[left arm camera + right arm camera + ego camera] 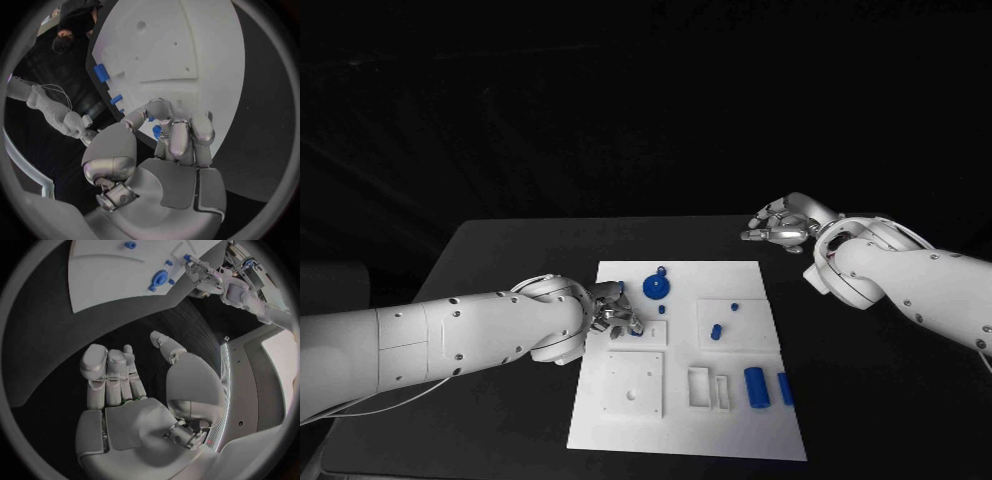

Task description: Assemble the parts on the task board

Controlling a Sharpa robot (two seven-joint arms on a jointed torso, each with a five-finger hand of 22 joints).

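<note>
Two robot hands are at work over the black worktop [488, 260]. The left robot hand [610, 310] sits at the left edge of the white task board [733, 430], its fingers [181, 137] curled together around a small blue part [156, 132] that it holds above the board's surface. Just beside it on the board lies a round blue disc with a tab [655, 288], and a small blue peg [661, 310] stands close by. Farther along the board are a short blue pin [715, 331] and a tiny blue stud [734, 306], then two blue cylinders [757, 386] lying side by side near the board's right edge, next to a pair of narrow rectangular slots [697, 386]. The right robot hand [783, 225] hangs above the bare worktop beyond the board's far right corner, well apart from the parts, fingers [109, 375] loosely spread and holding nothing.
</note>
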